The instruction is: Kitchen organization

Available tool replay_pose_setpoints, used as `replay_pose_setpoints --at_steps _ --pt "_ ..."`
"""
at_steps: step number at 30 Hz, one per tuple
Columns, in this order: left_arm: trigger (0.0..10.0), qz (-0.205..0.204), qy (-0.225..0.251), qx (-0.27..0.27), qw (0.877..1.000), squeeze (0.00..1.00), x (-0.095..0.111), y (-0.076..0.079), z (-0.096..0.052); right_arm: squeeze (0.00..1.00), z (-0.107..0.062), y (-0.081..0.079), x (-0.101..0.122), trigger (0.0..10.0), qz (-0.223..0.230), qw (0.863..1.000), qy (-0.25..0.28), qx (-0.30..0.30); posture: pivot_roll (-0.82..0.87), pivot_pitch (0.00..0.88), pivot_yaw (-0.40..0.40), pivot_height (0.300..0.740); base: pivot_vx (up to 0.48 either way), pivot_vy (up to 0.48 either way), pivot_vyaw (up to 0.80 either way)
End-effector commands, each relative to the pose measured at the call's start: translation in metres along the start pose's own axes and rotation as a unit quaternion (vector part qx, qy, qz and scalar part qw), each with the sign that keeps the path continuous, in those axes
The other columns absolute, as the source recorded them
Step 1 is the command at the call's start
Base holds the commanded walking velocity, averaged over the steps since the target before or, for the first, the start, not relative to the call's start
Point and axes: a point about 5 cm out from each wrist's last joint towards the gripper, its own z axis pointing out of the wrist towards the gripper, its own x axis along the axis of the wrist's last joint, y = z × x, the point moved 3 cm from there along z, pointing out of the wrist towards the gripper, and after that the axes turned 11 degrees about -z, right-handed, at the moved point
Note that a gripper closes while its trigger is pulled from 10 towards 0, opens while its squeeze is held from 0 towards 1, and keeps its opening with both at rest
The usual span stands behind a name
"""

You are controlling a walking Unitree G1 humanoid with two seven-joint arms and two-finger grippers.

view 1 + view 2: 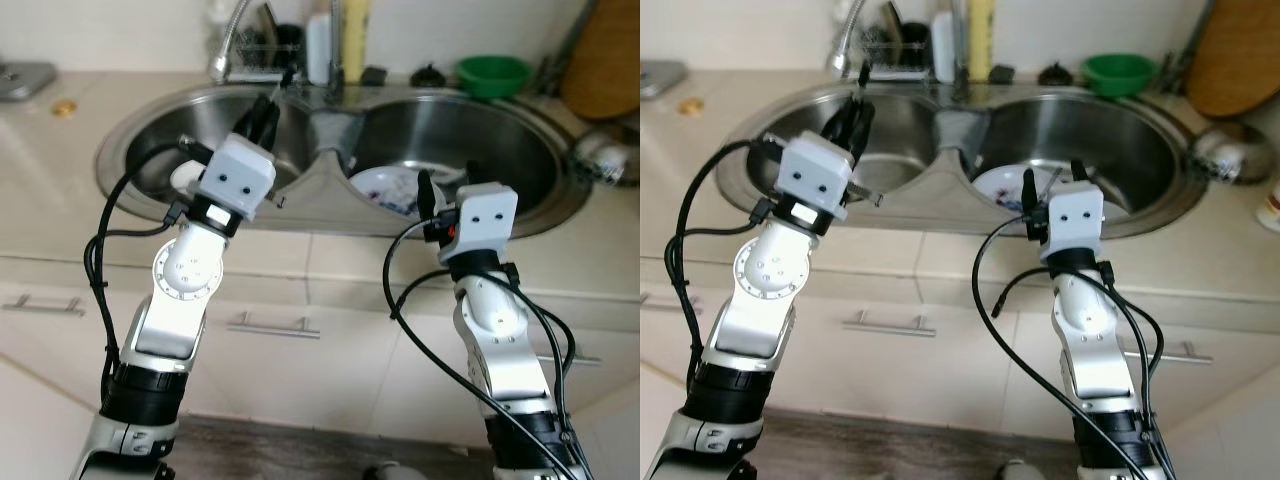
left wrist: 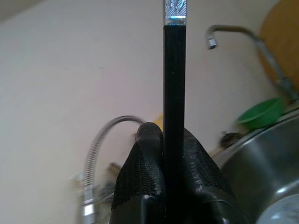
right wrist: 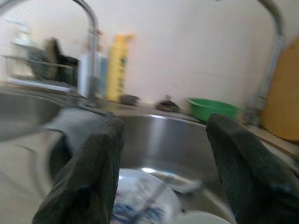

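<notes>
My left gripper (image 1: 264, 108) is raised over the left basin of the double steel sink (image 1: 330, 215) and is shut on a thin black chopstick (image 2: 174, 70) with a silver end. The stick points up toward the back of the sink. My right gripper (image 1: 445, 190) hovers open at the front edge of the right basin, nothing between its fingers (image 3: 96, 158). Just beyond it, a white patterned plate (image 1: 385, 190) lies in the right basin with a spoon-like utensil (image 3: 180, 184) resting on it.
Behind the sink stand a drying rack (image 1: 265, 48), a white bottle (image 1: 318, 48), a yellow bottle (image 1: 355, 38) and a green bowl (image 1: 492, 75). A wooden board (image 1: 605, 60) leans at back right. A curved faucet (image 1: 228, 40) arches over the left basin. Cabinet fronts lie below.
</notes>
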Motion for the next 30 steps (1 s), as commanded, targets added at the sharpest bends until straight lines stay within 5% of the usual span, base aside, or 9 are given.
replay_pose_setpoints --at_steps 1,15,30 --pt "10.0 -0.001 0.001 -0.008 1.0 0.0 0.0 0.0022 -0.0002 0.0 0.0003 -0.0011 -0.0015 10.0 0.008 1.0 -0.006 0.0 -0.09 0.027 0.028 0.74 0.0 0.0 -0.8" --pt "10.0 -0.005 0.003 -0.009 1.0 0.0 -0.0013 0.0013 -0.001 0.0 0.0002 -0.0019 0.0027 10.0 0.013 1.0 0.003 0.005 -0.09 0.034 0.028 0.74 0.0 0.0 -0.8" --pt "10.0 -0.019 0.013 -0.004 1.0 0.0 0.0012 -0.0001 0.0002 0.0 -0.0001 -0.0025 0.003 10.0 0.015 1.0 0.005 0.009 -0.09 0.038 0.028 0.74 0.0 0.0 -0.16"
